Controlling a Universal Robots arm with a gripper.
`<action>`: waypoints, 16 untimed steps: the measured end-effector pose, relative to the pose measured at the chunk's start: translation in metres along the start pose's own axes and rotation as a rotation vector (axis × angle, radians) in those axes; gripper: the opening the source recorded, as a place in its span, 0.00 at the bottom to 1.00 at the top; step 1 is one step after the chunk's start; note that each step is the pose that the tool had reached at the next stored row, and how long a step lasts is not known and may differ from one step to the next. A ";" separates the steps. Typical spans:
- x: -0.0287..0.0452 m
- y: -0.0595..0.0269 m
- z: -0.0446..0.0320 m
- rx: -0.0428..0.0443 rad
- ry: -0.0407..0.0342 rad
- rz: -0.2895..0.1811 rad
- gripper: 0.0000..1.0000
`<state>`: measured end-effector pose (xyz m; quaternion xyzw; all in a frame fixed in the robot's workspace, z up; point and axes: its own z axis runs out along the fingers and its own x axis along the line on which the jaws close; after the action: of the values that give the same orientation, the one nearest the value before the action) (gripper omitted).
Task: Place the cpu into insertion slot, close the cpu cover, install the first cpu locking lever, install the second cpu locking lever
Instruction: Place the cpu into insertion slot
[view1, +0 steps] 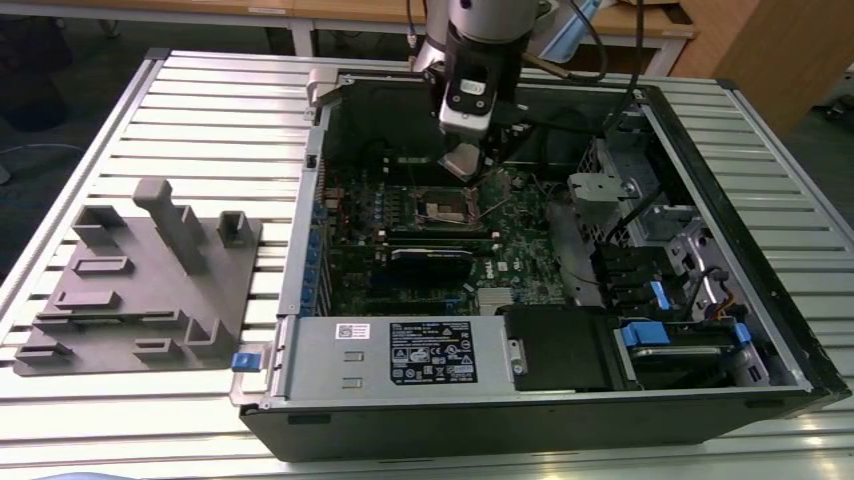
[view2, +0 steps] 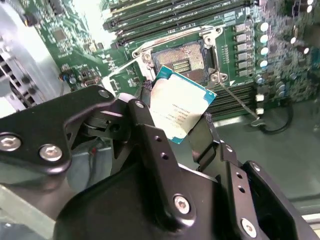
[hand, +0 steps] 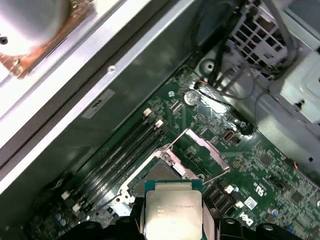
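Above the insertion slot (view2: 182, 57), the claw (view1: 469, 170) grips the cpu (hand: 172, 207).

One of each, counted.
One cpu (hand: 172, 212), one gripper (view2: 176, 113), one insertion slot (view2: 182, 59), one computer case (view1: 534, 430), one grey fixture block (view1: 134, 290) on the table (view1: 214, 90).

Both wrist views close above socket (view2: 182, 60) (hand: 157, 172)
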<state>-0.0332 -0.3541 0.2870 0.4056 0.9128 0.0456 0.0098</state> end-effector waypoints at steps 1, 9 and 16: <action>0.0000 0.0000 0.0003 -0.0004 -0.0017 0.019 0.54; 0.0000 -0.0002 0.0023 -0.0031 -0.0150 0.163 0.54; -0.0001 -0.0004 0.0039 -0.0055 -0.0266 0.290 0.54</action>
<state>-0.0331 -0.3541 0.2831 0.5337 0.8444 0.0437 0.0164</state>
